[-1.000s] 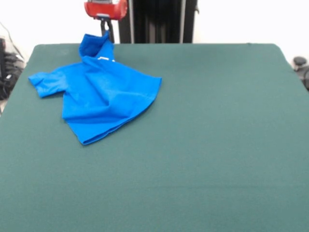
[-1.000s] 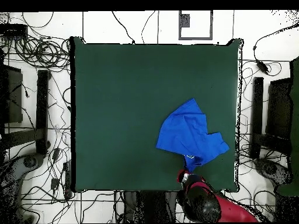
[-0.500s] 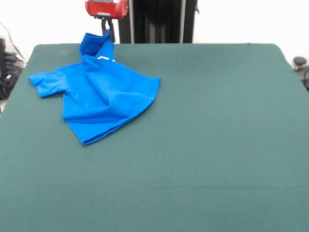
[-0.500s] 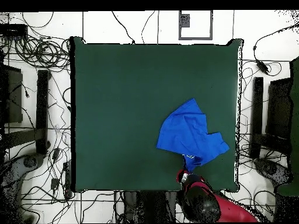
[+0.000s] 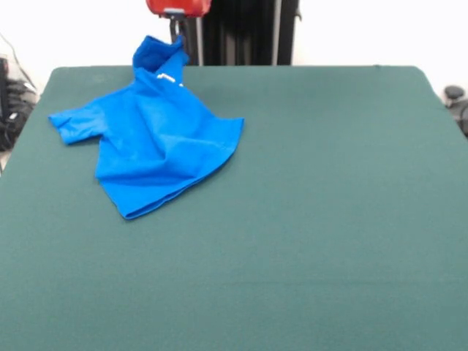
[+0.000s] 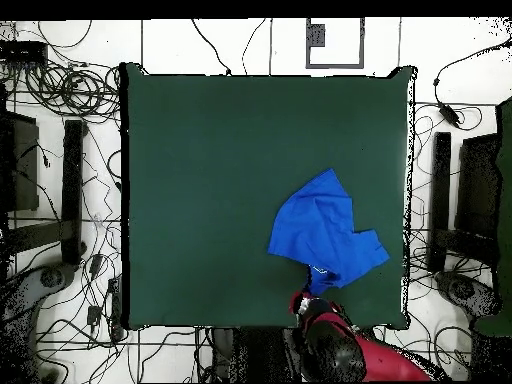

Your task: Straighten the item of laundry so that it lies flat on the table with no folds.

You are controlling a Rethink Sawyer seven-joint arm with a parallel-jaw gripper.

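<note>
The blue T-shirt [image 5: 150, 139] lies rumpled in the upper left of the front view, one corner lifted (a white tag shows there). The gripper [image 5: 178, 36] pinches that raised corner at the top edge. Green table [image 5: 314, 219] stretches bare to the right.

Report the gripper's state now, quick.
Gripper: shut on the blue T-shirt, lifting its top edge off the table.
</note>
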